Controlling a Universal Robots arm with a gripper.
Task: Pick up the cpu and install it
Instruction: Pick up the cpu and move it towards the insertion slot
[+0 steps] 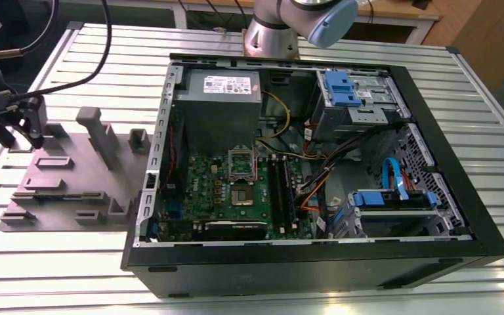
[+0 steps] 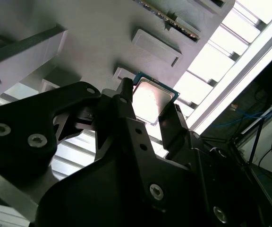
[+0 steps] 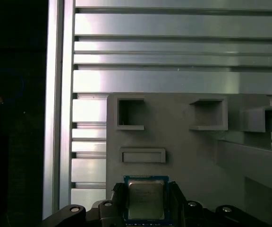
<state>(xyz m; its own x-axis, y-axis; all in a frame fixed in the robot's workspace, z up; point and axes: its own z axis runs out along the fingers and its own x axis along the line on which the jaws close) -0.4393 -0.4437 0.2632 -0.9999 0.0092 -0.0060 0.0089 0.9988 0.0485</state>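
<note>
The jaws are closed to the width of the cpu (image 3: 145, 201) (image 2: 151, 98), with one black finger (image 2: 126, 116) against each of two opposite edges of the chip. Its silvery top face is turned toward the camera in both wrist views, with a green edge showing around it. The chip is raised off the surface beneath. Directly behind the cpu is the grey holder plate (image 3: 188, 156) (image 1: 68, 190), with an oblong raised pad and two square open pockets just beyond the chip. In the exterior view the jaws stand over the holder plate's far corner, on the exterior view's left, placing the cpu at that corner, well apart from the computer. Beneath the holder plate is the slatted aluminium table (image 1: 60, 269). Just beside the holder plate, on the exterior view's right, the open computer case (image 1: 322, 270) lies on its side. Inside it are the green motherboard (image 1: 204, 197) with the processor socket (image 1: 242, 194) and, farther back, the grey power-supply box (image 1: 221, 98). Beyond the case stands the arm's base (image 1: 274, 36)
</note>
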